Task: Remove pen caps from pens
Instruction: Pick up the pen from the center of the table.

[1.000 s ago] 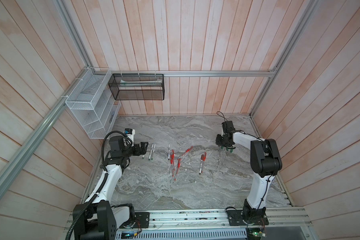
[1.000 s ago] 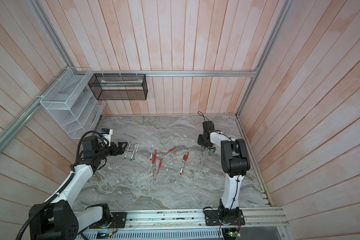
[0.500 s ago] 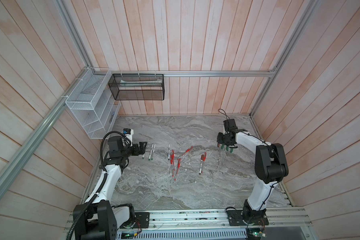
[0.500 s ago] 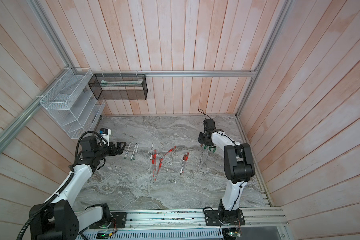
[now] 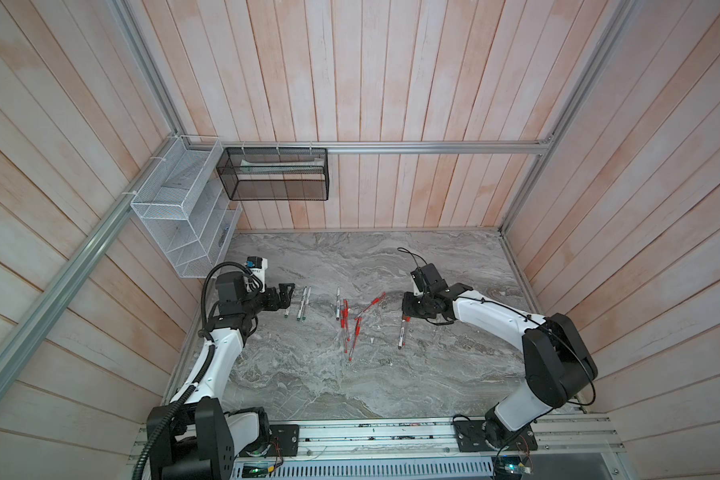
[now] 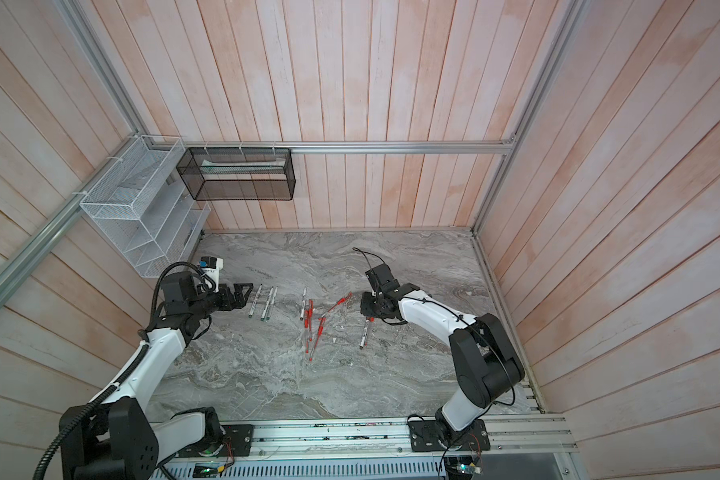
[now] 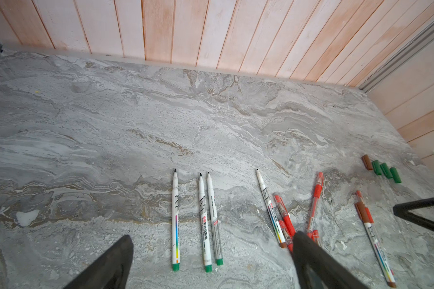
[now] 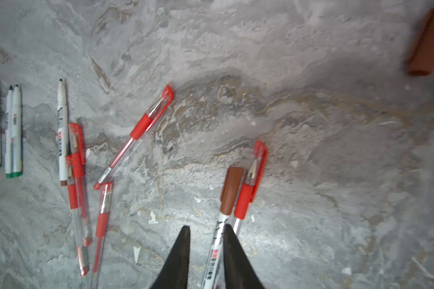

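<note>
Three uncapped white markers with green ends lie side by side just ahead of my left gripper, which is open wide and holds nothing. A fourth uncapped marker lies against several capped red pens. My right gripper is open by a narrow gap. Its fingertips are still above a white marker lying on the table with its brown cap on. A capped red pen lies against that marker. Loose green caps and a brown cap lie further right.
The pens are spread across the middle of the marble tabletop. A white wire rack hangs on the left wall and a black mesh basket on the back wall. Wooden walls close three sides. An aluminium rail runs along the front.
My right arm has swung left and toward the front, from the loose caps to above the brown-capped marker. The left arm has not moved.
</note>
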